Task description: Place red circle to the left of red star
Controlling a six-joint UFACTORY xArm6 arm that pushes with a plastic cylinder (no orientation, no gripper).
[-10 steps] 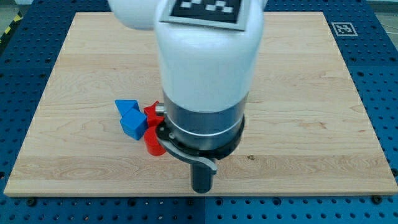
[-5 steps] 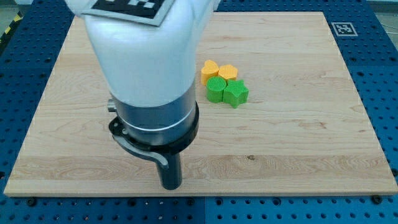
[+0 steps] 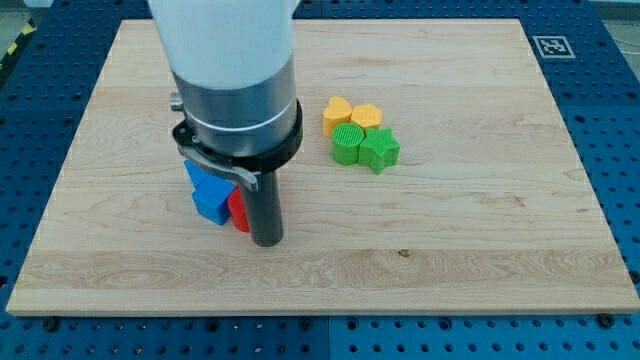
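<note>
My tip rests on the board at the view's lower left of centre. A red block shows only as a sliver right against the rod's left side; its shape cannot be made out, and I cannot tell whether it is the circle or the star. The other red block is hidden behind the arm. Two blue blocks sit just left of the red one, touching it.
A cluster lies right of centre: an orange heart, an orange hexagon, a green circle and a green star. The arm's wide body covers the board's upper left-centre. The board's bottom edge is well below my tip in the view.
The arm has swung left then moved up the view; my tip went from near the bottom edge to beside the red block. The orange and green cluster came into sight.
</note>
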